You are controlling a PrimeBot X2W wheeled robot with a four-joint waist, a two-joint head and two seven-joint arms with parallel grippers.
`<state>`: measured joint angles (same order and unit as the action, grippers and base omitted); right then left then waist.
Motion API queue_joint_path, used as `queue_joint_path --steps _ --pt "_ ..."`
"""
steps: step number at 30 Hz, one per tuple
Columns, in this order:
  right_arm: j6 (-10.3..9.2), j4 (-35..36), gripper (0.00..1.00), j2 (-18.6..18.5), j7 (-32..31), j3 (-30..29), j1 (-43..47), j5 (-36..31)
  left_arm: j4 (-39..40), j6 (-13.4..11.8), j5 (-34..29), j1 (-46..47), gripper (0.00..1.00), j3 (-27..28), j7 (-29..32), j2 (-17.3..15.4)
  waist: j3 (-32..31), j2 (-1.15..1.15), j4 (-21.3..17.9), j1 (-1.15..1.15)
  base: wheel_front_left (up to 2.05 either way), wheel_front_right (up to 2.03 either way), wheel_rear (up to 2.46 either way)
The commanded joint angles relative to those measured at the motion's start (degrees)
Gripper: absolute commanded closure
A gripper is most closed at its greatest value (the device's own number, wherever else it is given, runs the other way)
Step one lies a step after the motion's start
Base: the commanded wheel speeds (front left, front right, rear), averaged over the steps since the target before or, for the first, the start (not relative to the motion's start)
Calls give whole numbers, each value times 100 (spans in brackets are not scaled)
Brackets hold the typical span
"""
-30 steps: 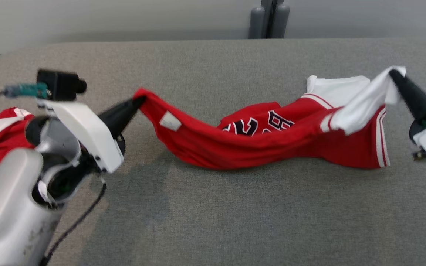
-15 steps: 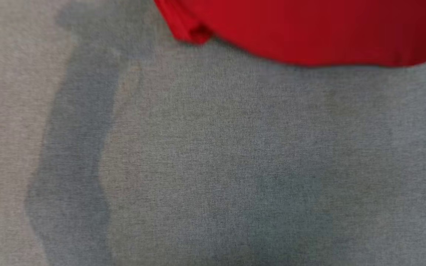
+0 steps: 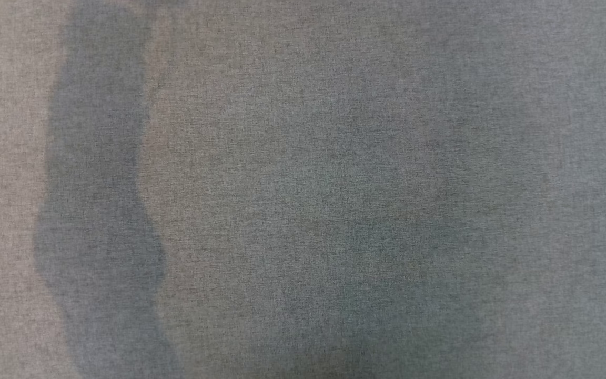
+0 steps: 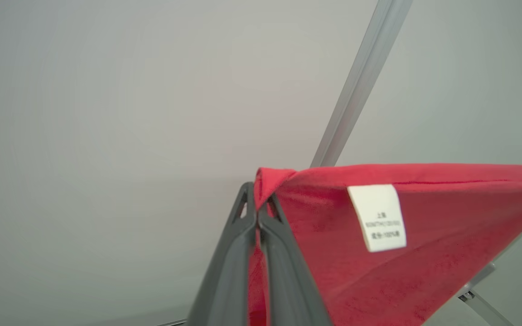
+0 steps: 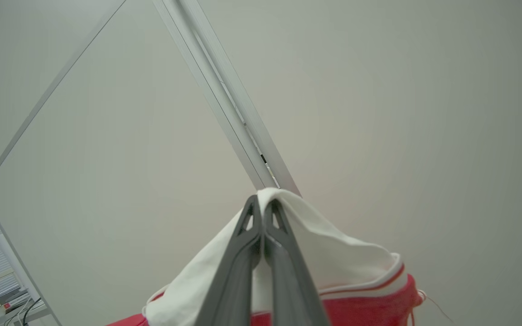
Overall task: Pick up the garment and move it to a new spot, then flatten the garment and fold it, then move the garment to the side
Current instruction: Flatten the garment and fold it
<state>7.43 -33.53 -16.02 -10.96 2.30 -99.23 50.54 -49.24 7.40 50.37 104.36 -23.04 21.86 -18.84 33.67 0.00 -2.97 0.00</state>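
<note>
Camera aim is what has changed in the head view. A second ago it took in both grippers with the garment strung between them above the table. Half a second ago a red hem ran along its top edge. Now it looks close onto the grey woven table covering (image 3: 334,63), which carries two shadows: one dark wavy band (image 3: 98,210) at the left and one fainter broad patch (image 3: 387,252) in the middle.

One red and white jersey garment (image 4: 447,235) is in play, pinched in two places by two grippers. The left gripper (image 4: 257,199) has its two long dark fingers pressed together on a folded red corner. From there the cloth spreads toward the right of the left wrist view, and it carries one white sewn-in label (image 4: 377,218) whose small print is too fine to read. The right gripper (image 5: 263,203) also has its two dark fingers pressed together, here on the garment's white sleeve part (image 5: 333,253), which drapes over the fingertips. Below it run a striped trim and red cloth. These are the same two holds as a second ago: red corner on the left, white part on the right.

Behind the garment is a pale wall, with one silver metal strip (image 4: 356,90) in the left wrist view. The right wrist view has one wider silver channel (image 5: 229,99) and one thin line (image 5: 52,90). Whether the hanging lower part touches the table cannot be told.
</note>
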Motion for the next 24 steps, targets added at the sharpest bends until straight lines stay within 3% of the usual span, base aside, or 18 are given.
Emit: queue_joint_path --steps 1,10,19,24 --pt "11 -19 100 -5 34 92 -9 66 -73 3 44 26 100 -55 -29 39 -4 0 1 0 0 0 0" --pt "12 236 100 -303 -229 1030 579 628 118 7 586 -656 100 -874 196 -79 2 0 120 0 0 0 0" --pt "12 1254 100 -1211 -634 1900 2567 1330 1162 8 1686 -2659 100 -1894 533 -640 -843 0 173 0 0 0 0" --pt "12 1775 100 -1880 -1452 2139 3859 1788 1660 9 2434 -3663 100 -2191 1115 -871 -1445 0 195 0 0 0 0"
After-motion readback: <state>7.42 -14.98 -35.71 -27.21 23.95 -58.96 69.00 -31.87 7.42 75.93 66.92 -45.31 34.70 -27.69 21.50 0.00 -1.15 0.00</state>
